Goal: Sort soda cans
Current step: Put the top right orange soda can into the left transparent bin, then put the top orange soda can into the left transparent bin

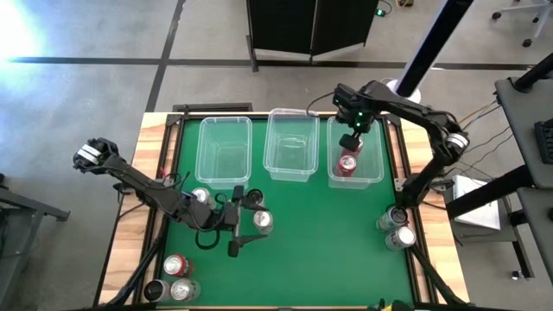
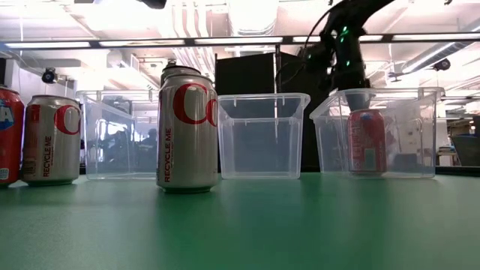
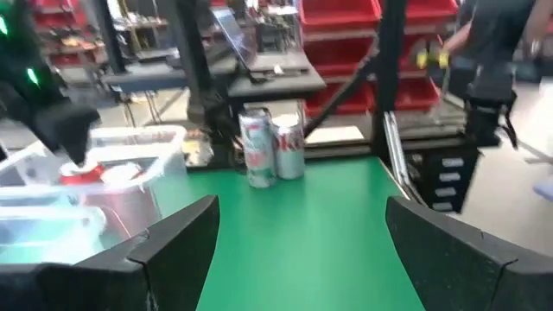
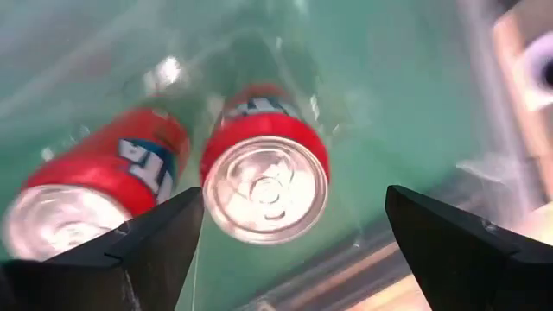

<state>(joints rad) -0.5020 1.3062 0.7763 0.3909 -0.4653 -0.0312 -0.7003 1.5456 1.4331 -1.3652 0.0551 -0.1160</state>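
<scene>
A red soda can [image 4: 263, 186] stands upright in the rightmost of three clear bins [image 1: 373, 168] and shows through the bin wall in the low view [image 2: 366, 141]. Beside it lies another red shape [image 4: 86, 194]; can or reflection, I cannot tell. My right gripper [image 1: 352, 138] hangs open just above the can, fingers to either side of it, touching nothing. My left gripper [image 1: 246, 221] is open and raised above the table's middle left, with nothing between its fingers [image 3: 181, 233]. A silver can [image 1: 262, 221] stands on the green mat below it.
The left bin [image 1: 225, 147] and the middle bin [image 1: 290, 145] stand on the far side. Another can [image 1: 200, 197] stands by the left arm, three cans [image 1: 177, 278] sit at the near left corner, and two silver cans [image 1: 397, 227] stand at the right edge.
</scene>
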